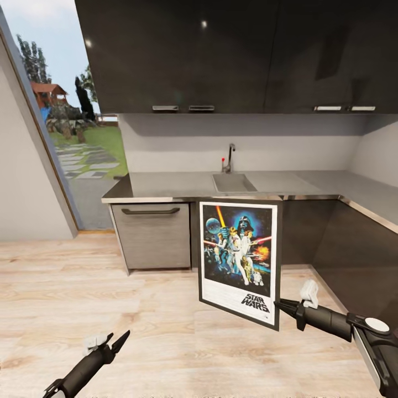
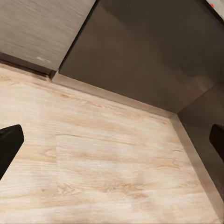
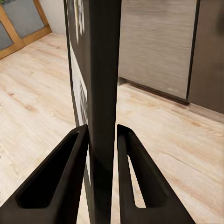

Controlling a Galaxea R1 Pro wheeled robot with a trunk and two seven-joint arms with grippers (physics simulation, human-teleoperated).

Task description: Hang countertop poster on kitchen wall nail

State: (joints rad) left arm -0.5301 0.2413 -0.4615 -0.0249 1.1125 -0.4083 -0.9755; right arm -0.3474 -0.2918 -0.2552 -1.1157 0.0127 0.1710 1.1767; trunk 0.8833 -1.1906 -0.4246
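Poster upright in front of the counter, right hand pinching its lower corner, left hand spread, low over floor

Open wood floor ahead and left, kitchen countertop and dark cabinets walling front and right, upper cabinets overhanging, corner seemingly tight.

A thin black-framed rectangular poster shows colourful figures on dark blue above a white border with black lettering. The matte grey metallic countertop tops dark glossy cabinets. The pale plank floor has blond wood grain.
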